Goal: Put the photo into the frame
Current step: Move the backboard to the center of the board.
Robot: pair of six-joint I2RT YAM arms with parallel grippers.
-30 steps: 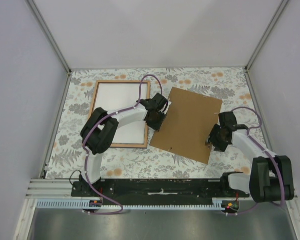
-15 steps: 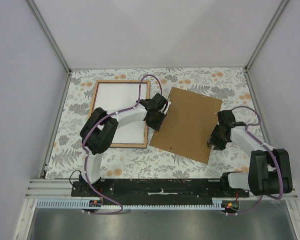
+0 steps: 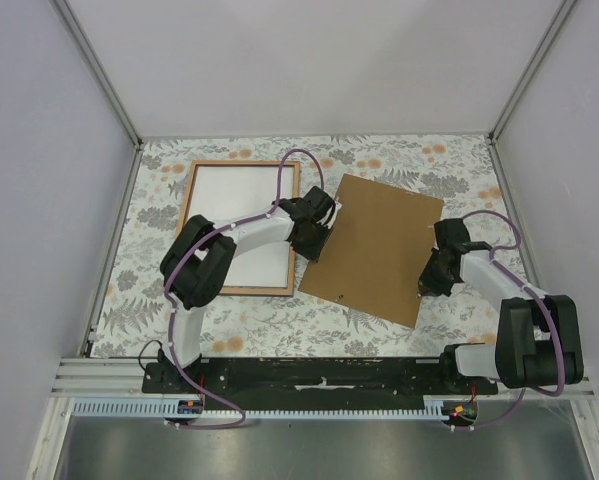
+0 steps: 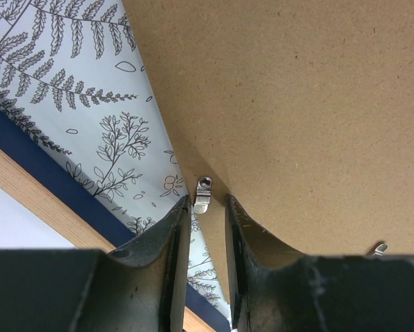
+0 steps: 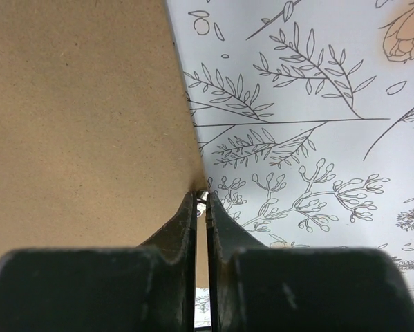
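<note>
Right end effector [image 5: 201, 196] sits at the right edge of the backing board [image 3: 379, 245], fingers all but together and pinched on a small metal clip [image 5: 202, 194], a touch farther along that edge than a second ago; the board has not moved. Farther back, at the board's left edge, the left end effector [image 4: 208, 202] is unchanged, fingers a narrow gap apart with a turn clip [image 4: 203, 193] just ahead of them. Left of the board, the frame [image 3: 241, 164] lies on the worktop [image 3: 459, 165] with the photo [image 3: 234, 205] inside, white back up.

Brown backing board [image 3: 374, 248]; floral tablecloth [image 3: 409, 160]; light-wood frame [image 3: 244, 163].
</note>
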